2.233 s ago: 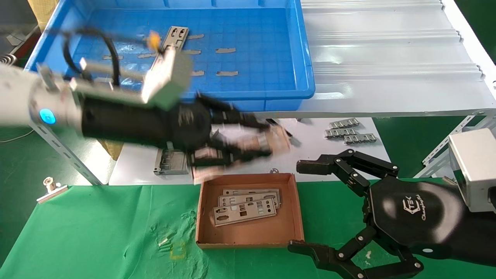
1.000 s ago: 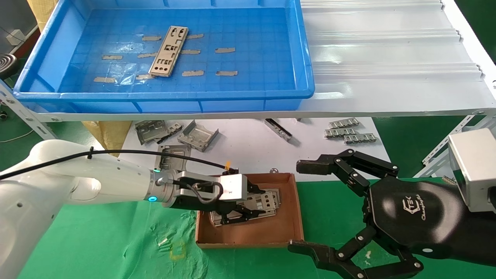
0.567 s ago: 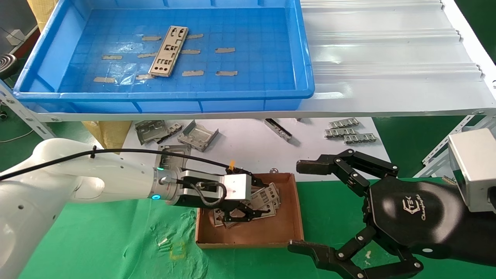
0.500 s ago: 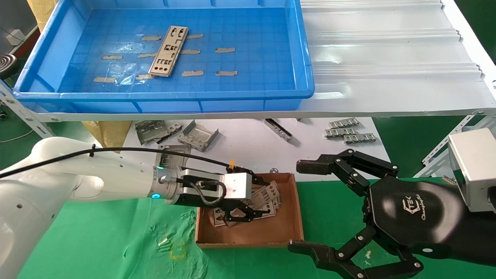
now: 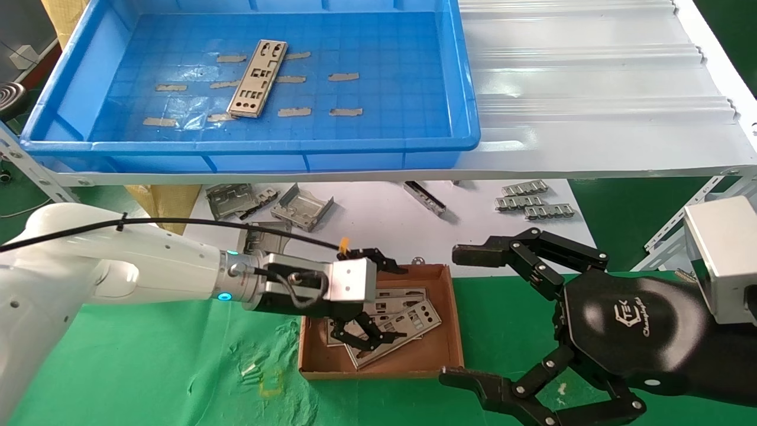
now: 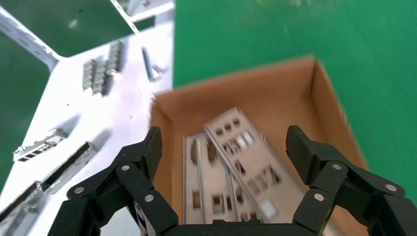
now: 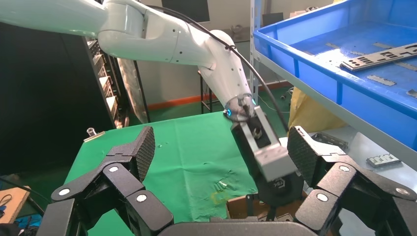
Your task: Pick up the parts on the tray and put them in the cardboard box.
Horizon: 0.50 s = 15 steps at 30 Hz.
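One silver plate [image 5: 256,78] lies in the blue tray [image 5: 248,145] on the shelf; both also show in the right wrist view, the plate [image 7: 378,56] inside the tray [image 7: 314,64]. The cardboard box [image 5: 456,331] on the green cloth holds several plates; the top plate [image 5: 408,328] lies skewed over the stack. My left gripper [image 5: 381,302] hangs open and empty just above them. In the left wrist view its gripper [image 6: 226,142] stands wide over the plates [image 6: 251,152] in the box [image 6: 246,78]. My right gripper [image 5: 461,315] is open and empty, parked right of the box.
Bent grey brackets [image 5: 301,207] and ridged metal strips [image 5: 532,201] lie on the white sheet behind the box, under the shelf. A white corrugated panel [image 5: 591,89] lies right of the tray. Green cloth [image 5: 148,355] covers the front table.
My left arm came down from the shelf with a plate to the box. Its jaws opened, and the plate now lies skewed on the stack. The right arm has not moved.
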Each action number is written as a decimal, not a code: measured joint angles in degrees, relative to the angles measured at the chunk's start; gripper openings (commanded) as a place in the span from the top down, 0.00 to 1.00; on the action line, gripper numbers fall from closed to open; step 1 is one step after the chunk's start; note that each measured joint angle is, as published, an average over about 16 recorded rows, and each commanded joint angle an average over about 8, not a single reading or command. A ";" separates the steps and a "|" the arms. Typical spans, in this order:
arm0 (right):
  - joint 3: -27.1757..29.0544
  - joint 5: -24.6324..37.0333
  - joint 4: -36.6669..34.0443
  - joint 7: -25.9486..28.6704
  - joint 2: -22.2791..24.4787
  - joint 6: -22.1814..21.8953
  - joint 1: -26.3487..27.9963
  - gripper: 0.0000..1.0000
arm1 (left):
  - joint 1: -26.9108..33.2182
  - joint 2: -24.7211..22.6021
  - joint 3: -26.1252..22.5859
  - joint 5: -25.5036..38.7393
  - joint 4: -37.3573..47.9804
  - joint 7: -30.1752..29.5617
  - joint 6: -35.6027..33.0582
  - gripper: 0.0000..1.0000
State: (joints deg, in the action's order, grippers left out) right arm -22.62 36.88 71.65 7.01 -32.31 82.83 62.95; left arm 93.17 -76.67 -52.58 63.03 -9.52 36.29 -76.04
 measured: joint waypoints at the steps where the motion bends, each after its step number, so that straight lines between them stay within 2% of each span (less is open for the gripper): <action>1: 0.00 0.00 0.00 0.00 0.00 0.00 0.00 0.00 | 0.06 0.11 0.23 -0.46 0.46 -0.60 -0.65 0.00; 15: 0.00 0.00 -0.01 0.00 0.00 -0.01 -0.01 0.00 | 0.04 2.18 3.83 -6.96 5.47 -9.07 -10.58 0.00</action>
State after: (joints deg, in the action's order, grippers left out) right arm -22.61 36.87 71.64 7.01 -32.31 82.82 62.94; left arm 93.20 -74.49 -48.75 56.07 -4.05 27.22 -86.62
